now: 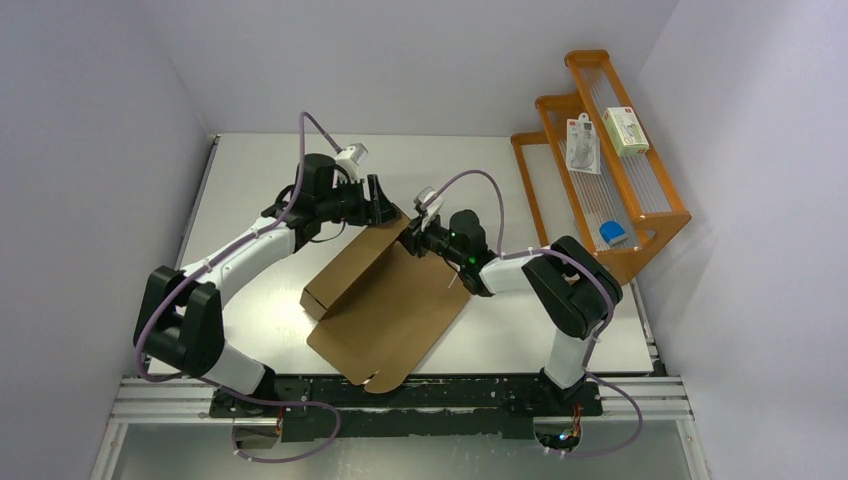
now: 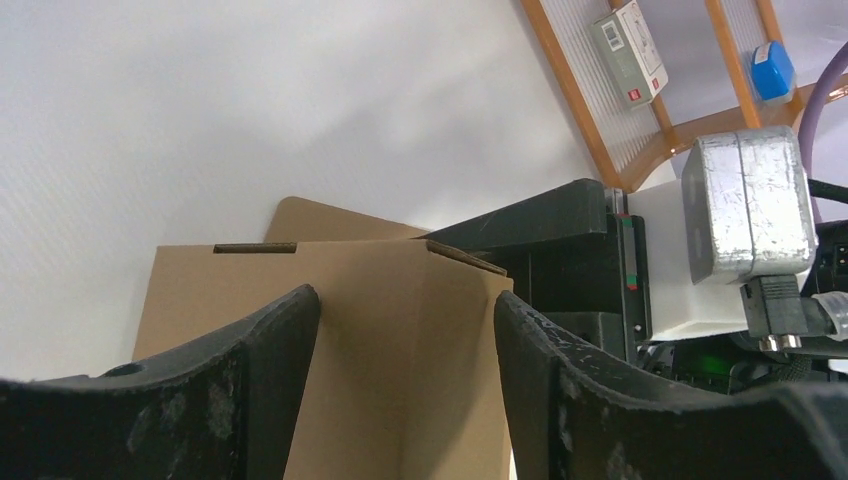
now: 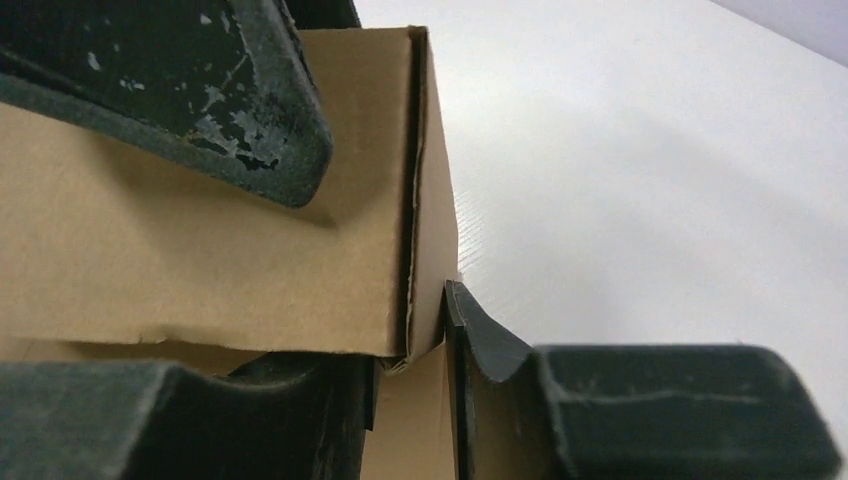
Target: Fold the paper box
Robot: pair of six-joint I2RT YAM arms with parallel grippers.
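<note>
The paper box sits about the middle of the white table, turned cornerwise between the two arms; its broad brown panel lies flat, with one corner reaching the near edge, and a long wall stands up along its left side and runs to the far corner; both grippers meet at that far corner. The left gripper comes in from the left and far side; from its own camera the two black fingers stand wide apart with the raised corner fold of the cardboard in the gap between them; I cannot tell whether either pad presses the card, and it looks more like straddling than gripping. The right gripper comes in from the right, just beside the other; in its own view its two fingers stand either side of the box's corner edge, so the card is between them; whether they are truly clamped on it I cannot tell. Against the right wall, well apart from the box, stands an orange stepped rack holding two small white packages on its upper steps and a small blue item on the middle one.
</note>
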